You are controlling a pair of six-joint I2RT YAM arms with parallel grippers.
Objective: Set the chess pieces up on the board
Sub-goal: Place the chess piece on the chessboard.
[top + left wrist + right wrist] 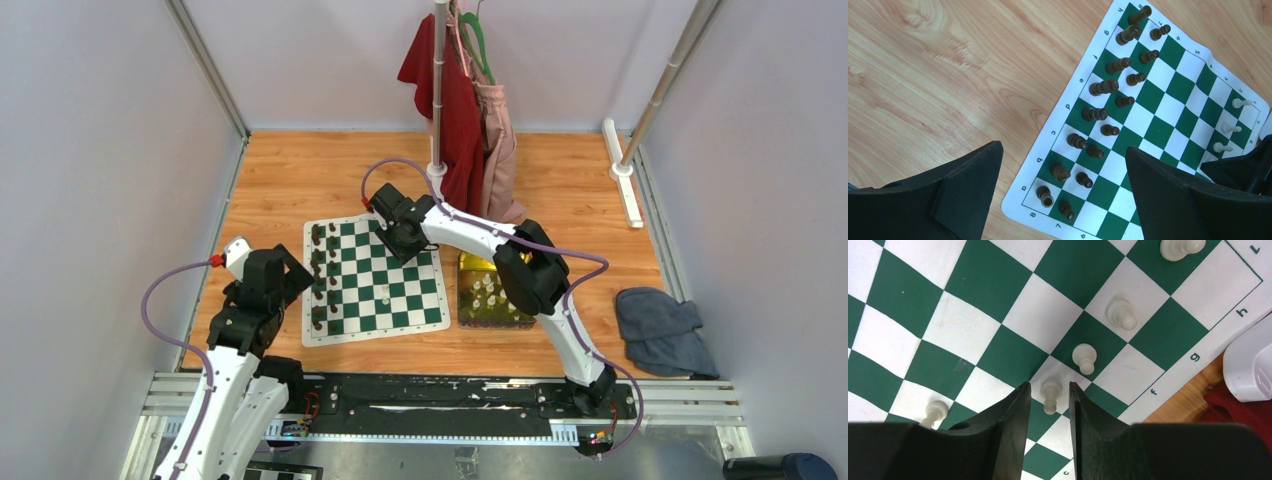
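Right wrist view: cream pawn (1051, 396) stands between the narrowly open right jaws.

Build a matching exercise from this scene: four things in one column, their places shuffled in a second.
1. dark chessmen
2. tray
3. grey cloth
4. right gripper

A. far right on the table
B. straddling a cream pawn, fingers apart
C. two lines along the left edge of the board
D. just right of the board

Pairs: 1-C, 2-D, 3-A, 4-B.
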